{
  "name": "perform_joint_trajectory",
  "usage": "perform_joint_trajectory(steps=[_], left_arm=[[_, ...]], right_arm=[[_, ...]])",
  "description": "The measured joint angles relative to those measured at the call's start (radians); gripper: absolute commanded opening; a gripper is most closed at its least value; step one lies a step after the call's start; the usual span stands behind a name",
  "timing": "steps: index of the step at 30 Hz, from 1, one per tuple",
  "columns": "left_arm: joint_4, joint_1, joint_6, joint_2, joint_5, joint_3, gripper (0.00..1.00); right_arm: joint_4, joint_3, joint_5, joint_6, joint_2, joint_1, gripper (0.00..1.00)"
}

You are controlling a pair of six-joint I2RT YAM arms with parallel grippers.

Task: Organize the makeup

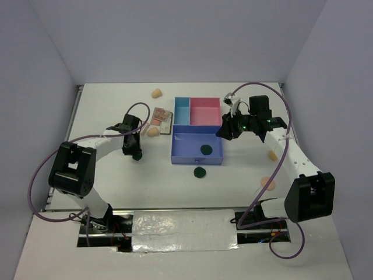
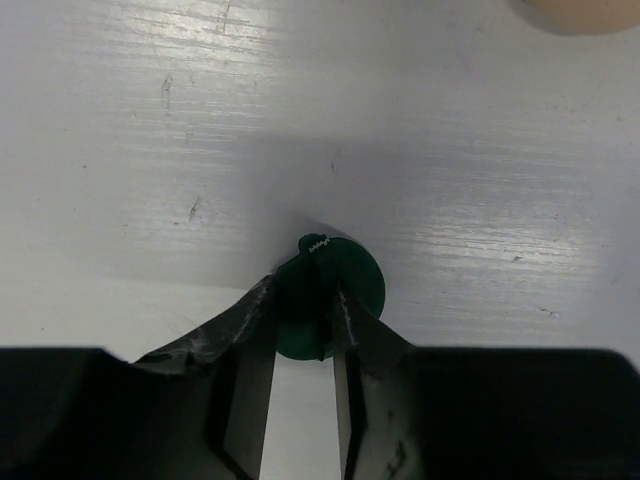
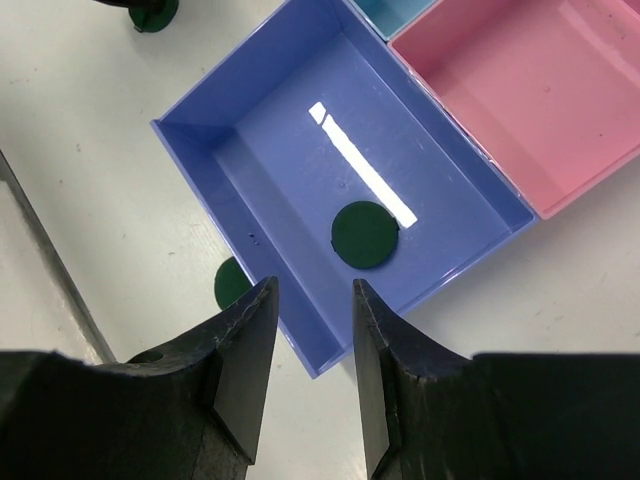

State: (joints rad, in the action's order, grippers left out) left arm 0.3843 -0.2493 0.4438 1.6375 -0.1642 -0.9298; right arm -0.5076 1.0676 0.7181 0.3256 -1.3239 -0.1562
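Note:
My left gripper (image 1: pixel 136 153) is low on the table left of the tray, shut on a dark green disc (image 2: pixel 352 278) that sits between its fingertips. My right gripper (image 1: pixel 224 132) hangs open and empty over the right side of the tray. A second dark green disc (image 3: pixel 365 234) lies in the tray's large blue compartment (image 3: pixel 270 150). A third disc (image 1: pixel 200 172) lies on the table just in front of the tray. Two small palettes (image 1: pixel 161 119) sit by the tray's left side. A peach sponge (image 1: pixel 152 132) lies next to them.
The blue-and-pink tray (image 1: pixel 175 158) sits mid-table, and its pink compartment (image 3: pixel 540 90) holds nothing. Another peach sponge (image 1: pixel 156 93) lies at the back, one more (image 1: pixel 273 155) beside the right arm, and a peach round puff (image 1: pixel 267 183) near the right base.

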Motion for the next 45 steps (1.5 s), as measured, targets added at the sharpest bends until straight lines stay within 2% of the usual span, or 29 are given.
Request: perform_joint_trajectory(steps=[2,3,6,8,14,19,24,29,33,45], left_arm=[[-0.005,-0.002,0.002,0.002,0.002,0.000,0.28],[-0.007,-0.003,0.003,0.003,0.003,0.000,0.20],[-0.013,-0.010,0.003,0.003,0.005,0.000,0.05],[-0.013,-0.013,0.003,0.001,0.005,0.000,0.00],[-0.010,-0.024,0.003,-0.111,0.054,0.011,0.00],[-0.122,-0.051,0.024,-0.323,0.206,0.070,0.00],[-0.230,-0.132,0.063,-0.374,0.320,0.086,0.00],[-0.312,-0.228,0.093,-0.348,0.375,0.069,0.00],[-0.356,-0.285,0.110,-0.243,0.390,-0.016,0.00],[-0.373,-0.388,0.109,0.043,0.359,-0.269,0.02]], right_arm=[[0.000,0.000,0.002,0.000,0.000,0.000,0.43],[0.000,0.000,0.002,0.000,0.000,0.000,0.43],[0.000,0.000,0.002,0.000,0.000,0.004,0.43],[0.000,0.000,0.002,0.000,0.000,0.007,0.43],[0.000,0.000,0.005,-0.004,0.000,0.021,0.43],[0.002,0.000,0.010,-0.005,0.000,0.031,0.43],[0.003,0.000,0.033,-0.007,0.000,0.032,0.45],[-0.001,0.000,0.104,0.010,0.000,0.032,0.49],[-0.013,-0.003,0.163,0.047,0.000,0.032,0.57],[-0.034,-0.043,0.201,0.109,0.064,0.032,0.57]])
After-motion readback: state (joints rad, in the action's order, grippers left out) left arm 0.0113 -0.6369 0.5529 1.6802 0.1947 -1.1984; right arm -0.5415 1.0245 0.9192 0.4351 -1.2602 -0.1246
